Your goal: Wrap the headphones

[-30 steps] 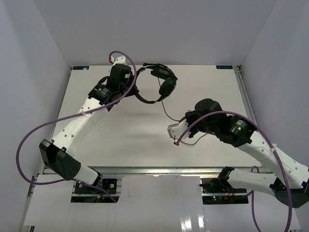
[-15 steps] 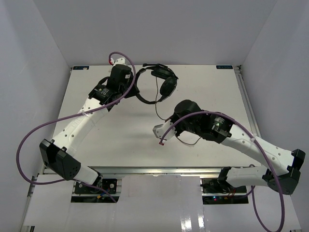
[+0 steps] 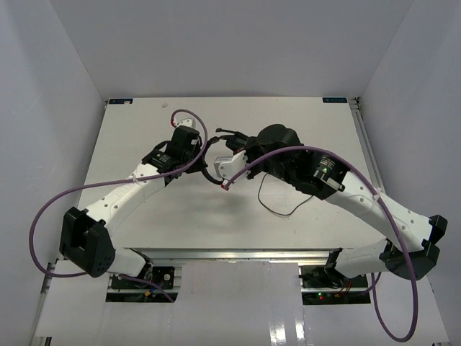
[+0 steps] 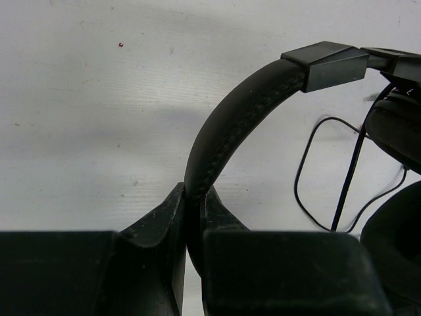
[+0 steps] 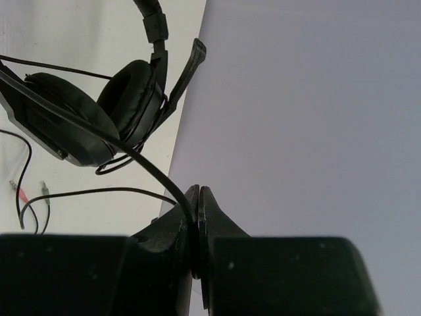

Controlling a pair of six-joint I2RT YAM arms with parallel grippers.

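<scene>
Holding black headphones (image 5: pixel 72 125) at middle of white counter (image 3: pixel 324 119) | pinching arched, stitched, padded headband (image 4: pixel 230 125) in left claw (image 4: pixel 191 217) | nipping thin round cord (image 5: pixel 131 153) in right claw (image 5: pixel 196 227) | showing two oval cushioned earcups (image 5: pixel 135 99), matte.

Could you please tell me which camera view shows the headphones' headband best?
Left wrist: the headband arcs large across the frame, clamped in the left gripper. Top external shows only a thin dark arc beside that gripper; right wrist catches just its end above the earcups.
</scene>
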